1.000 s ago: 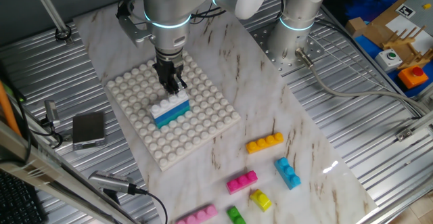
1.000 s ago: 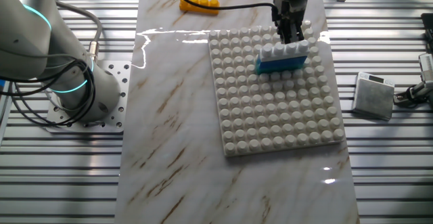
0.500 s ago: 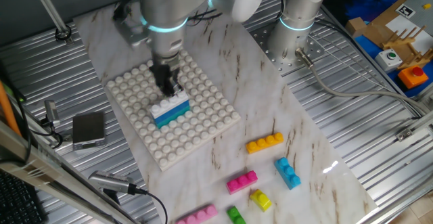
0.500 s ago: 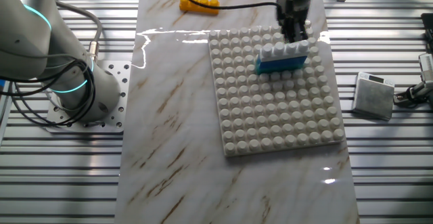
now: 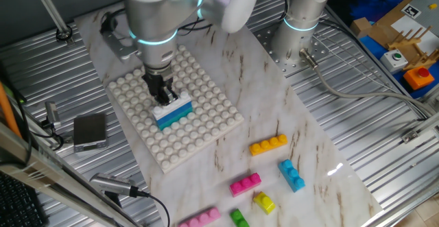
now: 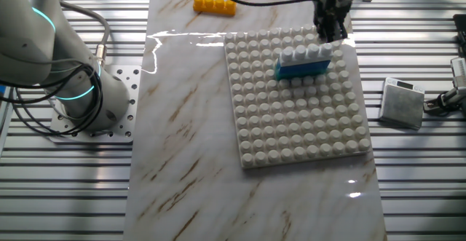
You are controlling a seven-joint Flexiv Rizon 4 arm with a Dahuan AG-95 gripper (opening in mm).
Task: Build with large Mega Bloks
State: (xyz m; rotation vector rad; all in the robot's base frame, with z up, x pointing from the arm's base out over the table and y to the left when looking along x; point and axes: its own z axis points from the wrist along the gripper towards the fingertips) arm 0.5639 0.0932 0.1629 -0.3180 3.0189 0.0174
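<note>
The Flexiv arm (image 5: pixel 154 14) reaches over the table from the back and points its wrist straight down, so the gripper (image 5: pixel 159 93) hangs upright above the white studded baseplate (image 5: pixel 206 127). In the other fixed view the gripper (image 6: pixel 330 28) comes down from the top edge over the far right part of the baseplate (image 6: pixel 291 117). Its dark fingers (image 5: pixel 156 88) stand close together with nothing between them; whether they are fully closed I cannot tell.

On the baseplate sits a small stack: a white four-stud brick (image 5: pixel 173 105) on top of a blue brick on a teal brick (image 5: pixel 175 117), which in the other fixed view reads as a white brick (image 6: pixel 307 52) on a blue-teal one (image 6: pixel 301 68). The stack lies at about 4 o'clock from the fingertips in one fixed view, just beside them; whether the tips touch the white brick's end cannot be told. In the other fixed view the gripper stands at about 1 o'clock from the stack, near its right end.

Loose bricks lie on the marble tabletop (image 5: pixel 309 138), well apart from the gripper at its 4 to 5 o'clock: an orange bar (image 5: pixel 268 145), a blue brick (image 5: pixel 291 175), a magenta bar (image 5: pixel 245 184), a yellow brick (image 5: pixel 264 202), a green brick (image 5: pixel 239 218) and a pink bar (image 5: pixel 199 219).
</note>
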